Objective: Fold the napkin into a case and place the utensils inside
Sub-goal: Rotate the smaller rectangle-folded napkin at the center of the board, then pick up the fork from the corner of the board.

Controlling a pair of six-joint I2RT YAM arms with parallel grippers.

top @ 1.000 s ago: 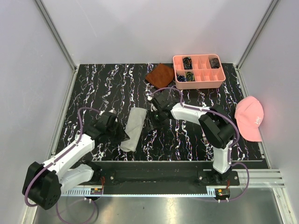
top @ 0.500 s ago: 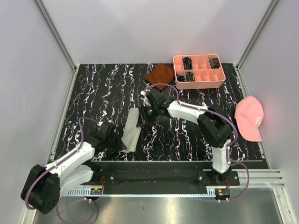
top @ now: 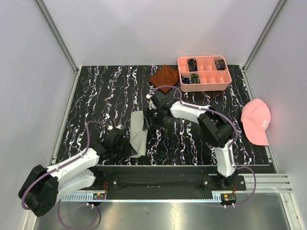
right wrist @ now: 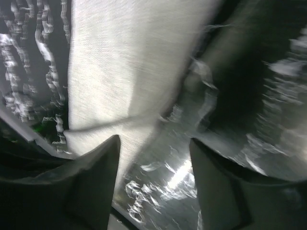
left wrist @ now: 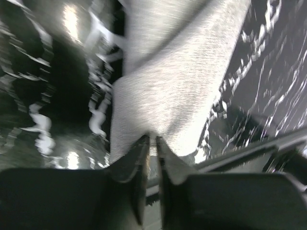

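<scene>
Both grippers have closed in on the napkin (top: 139, 136) over the last second. The left gripper (left wrist: 149, 143) has come down over the cloth's near end. The right gripper (right wrist: 154, 160) has swung across from bare tabletop to the cloth's far end.

The left jaws stand almost together, and the grey fabric lies beneath their tips. From there the cloth spreads away in a broad, slightly rumpled sheet.

The right jaws stand well apart with nothing clamped. A corner of the napkin reaches in just ahead of one finger (right wrist: 91, 167), and glossy tabletop shows in the gap between the two. That view is blurred, so it is not clear whether the finger touches the fabric.

From above, the napkin is a narrow folded strip running from the left jaws to the right jaws, on the black marbled table (top: 96, 96).

Beyond the right gripper, away from the arm bases, lies a brown cloth (top: 164, 76). It sits just beside a pink tray (top: 204, 86) with compartments. A pink cap (top: 256, 122) rests well off to that gripper's right, at the table's edge.
</scene>
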